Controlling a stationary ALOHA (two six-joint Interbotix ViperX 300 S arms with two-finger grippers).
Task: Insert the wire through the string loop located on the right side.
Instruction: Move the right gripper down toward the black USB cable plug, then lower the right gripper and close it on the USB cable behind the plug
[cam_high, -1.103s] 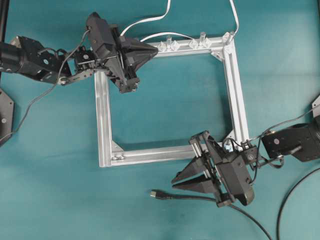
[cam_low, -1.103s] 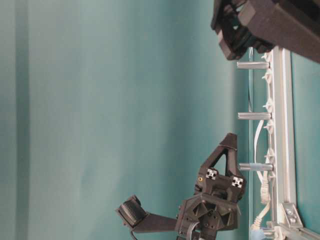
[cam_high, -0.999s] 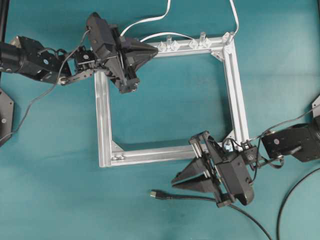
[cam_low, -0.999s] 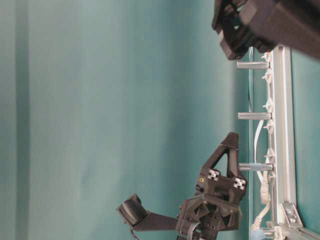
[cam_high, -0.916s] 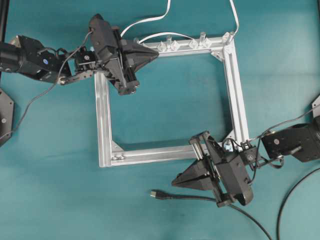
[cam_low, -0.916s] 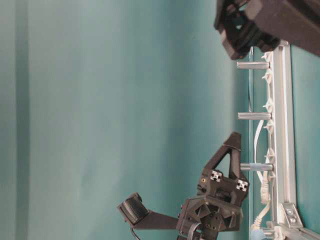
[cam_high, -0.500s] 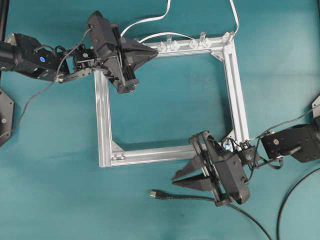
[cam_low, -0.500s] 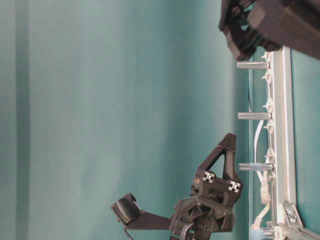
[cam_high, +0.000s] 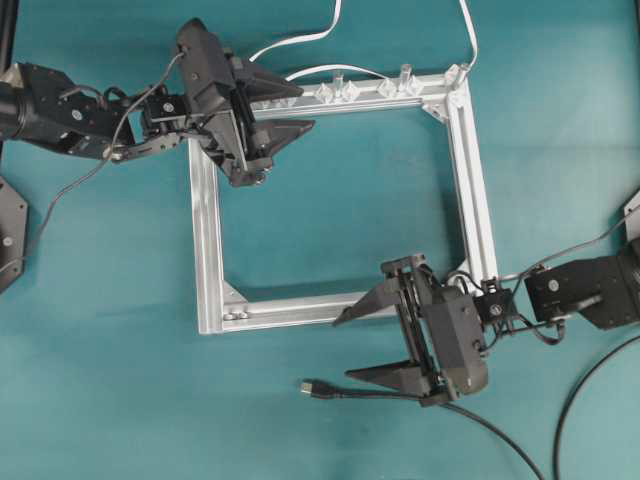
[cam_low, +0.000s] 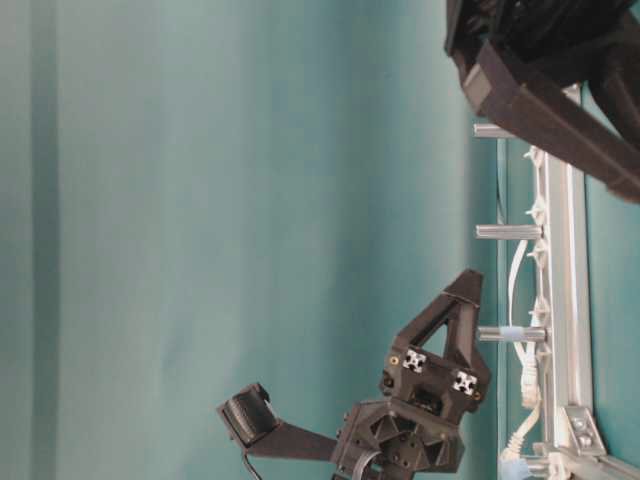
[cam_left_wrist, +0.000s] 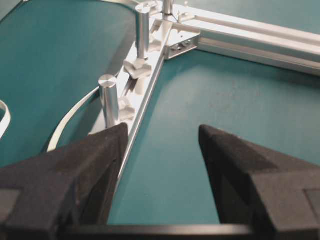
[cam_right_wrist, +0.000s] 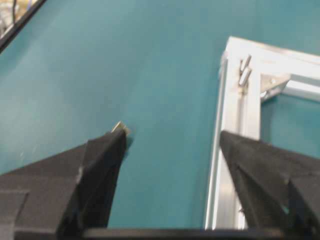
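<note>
Teal cloth covered the whole table (cam_high: 100, 400), and a square silver frame (cam_high: 207, 240) lay flat on it near the middle.

Close to the front edge lay the wire (cam_high: 380, 393). Its small plug pointed left and its black line ran off toward the front right corner. It lay loose on the cloth; nothing held it.

Right over the wire hung the right gripper (cam_high: 352, 345). Its two fingers stood wide apart with nothing between them. One finger (cam_high: 365, 302) reached over the front bar of the frame. The other finger sat just above the wire, a little behind the plug. From the right wrist camera the silver tip of the plug (cam_right_wrist: 120, 127) peeked out beside one finger.

The loop could not be made out in any view; it was too small to tell.

Farther back, the left gripper (cam_high: 300, 110) hung over the back left corner of the frame. Its fingers were apart too, and empty. Small silver posts (cam_left_wrist: 109, 97) stood along the back bar, just ahead of them. White cables (cam_high: 300, 40) ran off past the back edge of the table.
</note>
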